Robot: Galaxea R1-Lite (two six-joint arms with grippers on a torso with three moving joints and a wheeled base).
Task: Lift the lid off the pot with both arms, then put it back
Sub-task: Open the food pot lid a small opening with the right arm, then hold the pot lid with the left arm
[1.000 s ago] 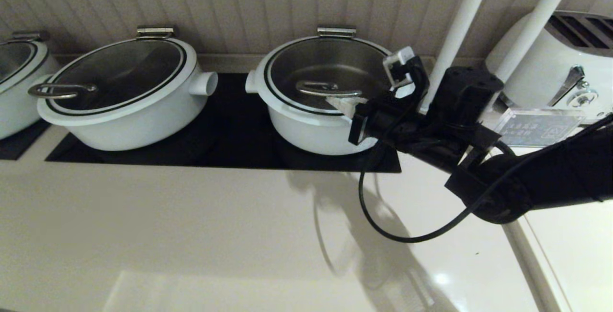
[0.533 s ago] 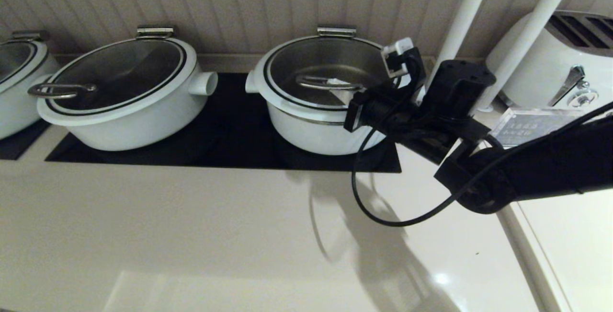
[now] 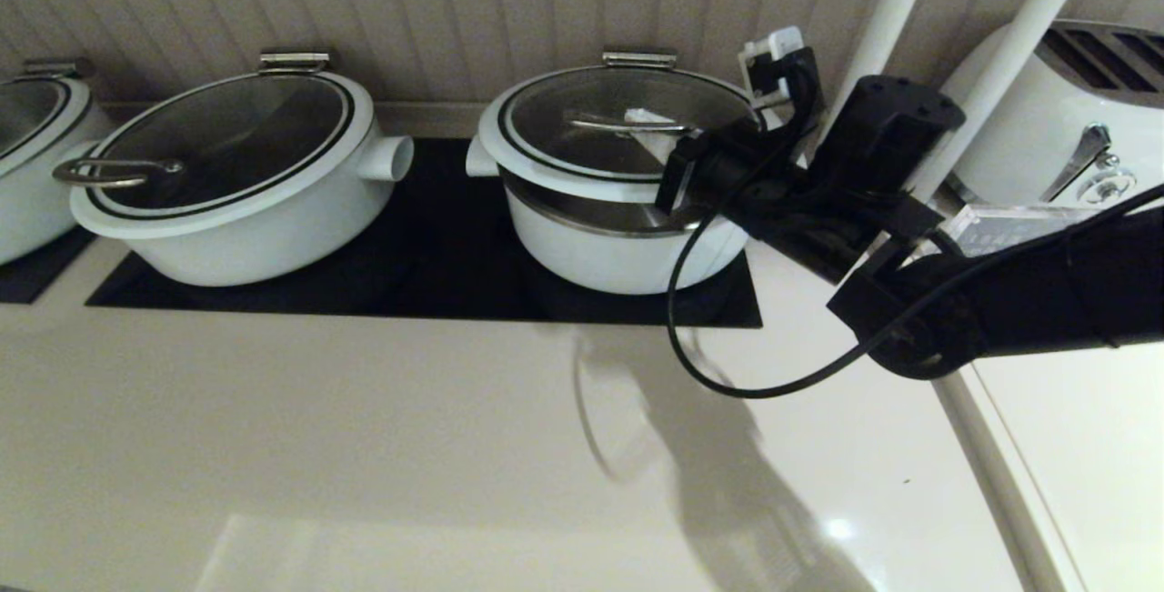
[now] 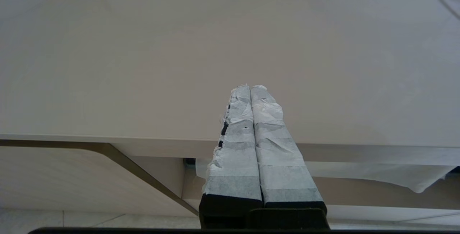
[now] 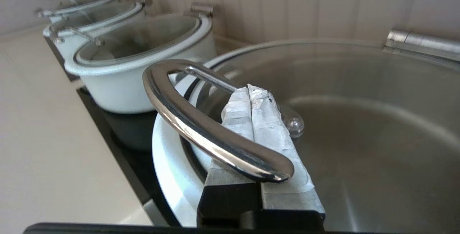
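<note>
Under the handle (image 5: 215, 137), our closed right end effector (image 5: 257, 92) levers the lid (image 3: 582, 155) up; next, lower gently.

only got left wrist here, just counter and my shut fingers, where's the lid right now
Observer: The lid is tilted up at the front, and a steel band of the pot shows beneath it.
Operator: whats holding it up
Observer: The right gripper, fingers shut together, is hooked under the steel handle, which rests across them.
Operator: is my left anywhere near it
Observer: No. The left gripper is missing from the head view entirely.
</note>
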